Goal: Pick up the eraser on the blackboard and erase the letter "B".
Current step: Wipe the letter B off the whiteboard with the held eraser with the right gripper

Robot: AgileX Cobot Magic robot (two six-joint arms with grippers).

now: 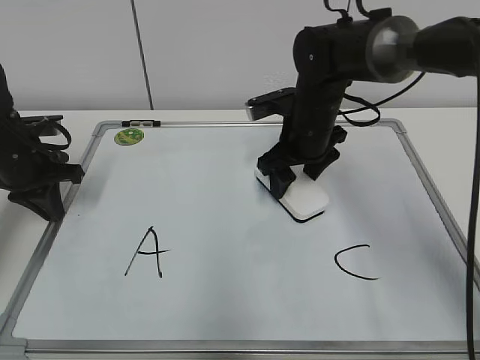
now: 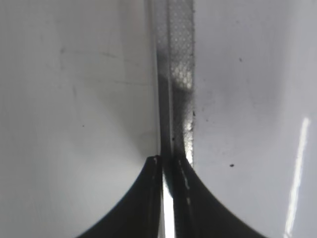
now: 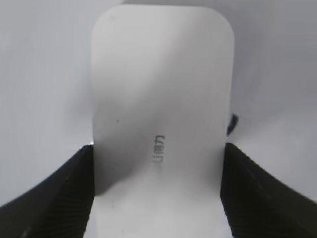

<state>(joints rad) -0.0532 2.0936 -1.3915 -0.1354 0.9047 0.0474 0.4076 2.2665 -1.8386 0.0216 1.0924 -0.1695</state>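
The white eraser (image 1: 307,199) lies flat on the whiteboard (image 1: 225,247), right of centre between the "A" and the "C". My right gripper (image 1: 295,178) comes down from above and is shut on it. In the right wrist view the eraser (image 3: 158,74), with small grey print, fills the space between both fingers of the right gripper (image 3: 157,148). No letter "B" shows; only a small black mark (image 3: 233,121) peeks out at the eraser's right edge. My left gripper (image 1: 52,199) is shut and empty at the board's left edge, over the metal frame (image 2: 178,59) in the left wrist view (image 2: 171,161).
A black "A" (image 1: 146,253) is at the front left and a black "C" (image 1: 356,262) at the front right. A round green magnet (image 1: 129,136) sits at the back left corner. A small dark clip (image 1: 141,122) lies on the back frame.
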